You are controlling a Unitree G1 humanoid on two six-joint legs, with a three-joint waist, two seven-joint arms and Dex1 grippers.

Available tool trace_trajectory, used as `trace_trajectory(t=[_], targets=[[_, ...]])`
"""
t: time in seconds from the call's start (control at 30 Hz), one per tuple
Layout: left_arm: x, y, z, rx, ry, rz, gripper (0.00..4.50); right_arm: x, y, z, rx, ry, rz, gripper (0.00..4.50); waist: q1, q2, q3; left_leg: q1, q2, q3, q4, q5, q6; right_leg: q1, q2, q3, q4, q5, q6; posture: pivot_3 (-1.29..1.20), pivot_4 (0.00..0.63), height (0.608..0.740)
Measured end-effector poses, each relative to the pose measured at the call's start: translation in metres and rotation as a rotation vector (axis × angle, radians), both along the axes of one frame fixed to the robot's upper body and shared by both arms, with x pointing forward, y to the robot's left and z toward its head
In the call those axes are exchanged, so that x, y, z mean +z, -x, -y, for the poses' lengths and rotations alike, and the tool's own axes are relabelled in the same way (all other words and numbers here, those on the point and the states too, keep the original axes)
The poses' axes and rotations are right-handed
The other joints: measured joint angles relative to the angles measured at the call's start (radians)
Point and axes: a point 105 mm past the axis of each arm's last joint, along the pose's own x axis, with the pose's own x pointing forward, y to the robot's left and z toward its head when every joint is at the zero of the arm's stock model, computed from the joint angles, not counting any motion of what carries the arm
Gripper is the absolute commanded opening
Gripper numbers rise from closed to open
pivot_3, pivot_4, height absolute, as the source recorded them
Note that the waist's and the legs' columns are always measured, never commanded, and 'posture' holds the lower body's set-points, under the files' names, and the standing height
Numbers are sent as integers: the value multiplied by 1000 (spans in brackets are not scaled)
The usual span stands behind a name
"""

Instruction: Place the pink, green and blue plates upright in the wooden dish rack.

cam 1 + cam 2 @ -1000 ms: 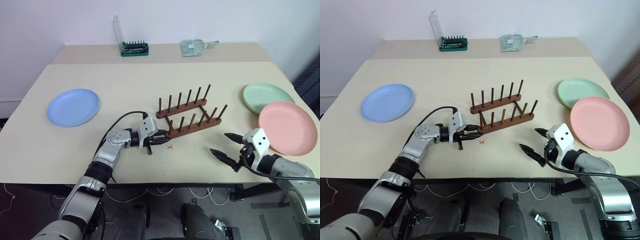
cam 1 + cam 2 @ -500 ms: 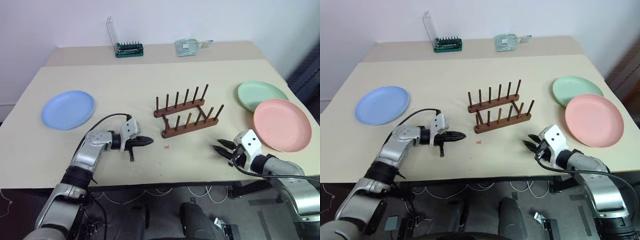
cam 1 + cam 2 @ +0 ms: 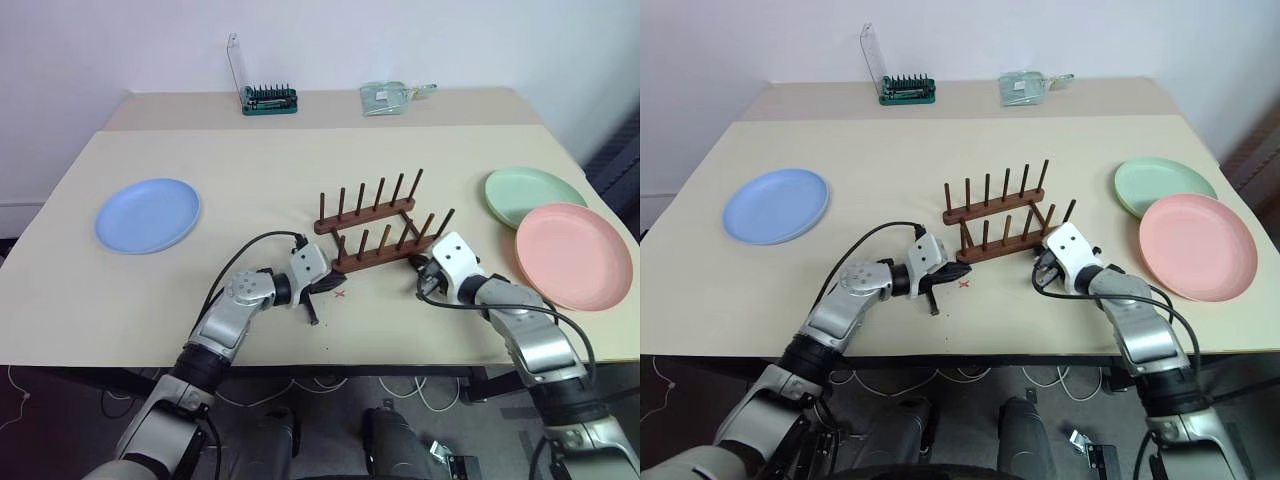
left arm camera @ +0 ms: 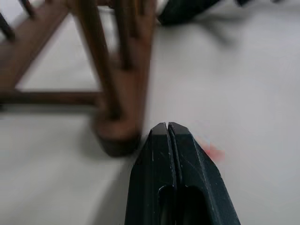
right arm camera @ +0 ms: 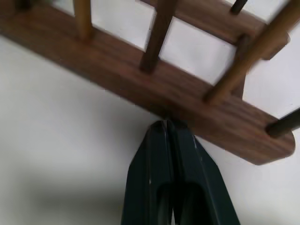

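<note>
The table (image 3: 250,160) is carrying the rack (image 3: 380,235) at centre, with the blue plate (image 3: 148,214) at 9 o'clock and the green plate (image 3: 535,193) and pink plate (image 3: 572,255) at 3 o'clock, all lying flat and unracked. Both grippers are bracketing the rack's near bar, apparently to nudge it: the left gripper (image 4: 168,129) and the right gripper (image 5: 165,125) are fully closed and empty, having shut and closed in since a second ago.

- A robot test room or lab, not a home: plain white walls and two bare beige benches (image 3: 250,160) pushed together.
- Staged props lie spread out on the bench: a wooden dish rack (image 3: 380,232) at centre, a blue plate (image 3: 147,214) at 9 o'clock, green (image 3: 530,192) and pink (image 3: 572,255) plates at 3 o'clock.
- A screwdriver bit set (image 3: 268,98) in a green holder stands at 12 o'clock.
- A small red cross (image 3: 341,294) is marked on the benchtop.
- Loose cables (image 3: 330,385) trail on the floor underneath.
</note>
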Motion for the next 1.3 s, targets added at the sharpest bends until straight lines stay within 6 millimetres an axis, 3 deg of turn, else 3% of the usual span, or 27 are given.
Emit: trace_trajectory(t=[0.2, 0.47, 0.57, 0.7, 0.8, 0.9, 0.97, 1.13, 1.2, 1.3], targets=[[4, -24, -9, 122, -15, 69, 0, 3, -16, -1, -28, 27, 37, 36, -16, 0, -1, 0, 0, 0, 0, 0, 0, 0, 0, 0, 0, 0, 0, 0, 150, 740], [5, -30, -12, 141, -17, 87, 0, 2, -9, 4, -6, 75, 59, 36, -20, 1, -1, 0, 0, 0, -1, 0, 0, 0, 0, 0, 1, 0, 0, 0, 150, 740], [6, -29, -16, 140, -23, 100, 0, 10, 10, 21, 29, 160, 64, 873, -19, 1, -1, -1, 0, 0, -1, 0, 0, -1, 0, 0, 0, 0, 1, 0, 150, 740], [8, -13, -23, 81, 33, 82, 0, 48, 39, 64, -17, 210, 69, 2889, -25, 2, -1, -1, 1, 0, -2, 0, 0, -2, 0, 0, 0, 0, 1, 0, 150, 740], [16, 15, -6, -68, 127, 57, 0, 64, 55, 96, -105, 282, 73, 4406, -16, 1, 0, -4, 0, 0, -1, 0, 0, -2, 0, 0, -1, 0, 0, 0, 150, 740], [36, 33, 12, -202, 191, 80, 0, 64, 63, 112, -169, 288, 58, 4487, -14, 0, 0, -4, 0, 0, 0, 0, 0, -2, 0, 0, -1, 0, 0, 0, 150, 740], [43, 44, 24, -271, 231, 53, 0, 53, 68, 118, -196, 293, 27, 4487, -14, 0, 0, -4, 0, 0, 0, 0, 0, -2, 0, 0, -1, -1, 0, 0, 150, 740], [41, 53, 40, -328, 253, -18, 0, 20, 67, 133, -342, 267, -36, 4487, -20, 2, -1, -3, 0, 1, 0, 0, 0, -3, 0, 0, 0, -1, 0, 0, 150, 740], [42, 52, 38, -324, 245, -16, 0, 20, 64, 137, -369, 273, -22, 4487, -20, 3, -1, -3, 0, 1, 0, 0, 0, -3, 0, 0, -1, -1, 0, 0, 150, 740], [41, 50, 34, -315, 236, -14, 0, 18, 63, 138, -369, 290, -19, 3715, -17, 2, -1, -4, 0, 1, 0, 0, 0, -2, 0, 0, -1, -1, 0, 0, 150, 740]])
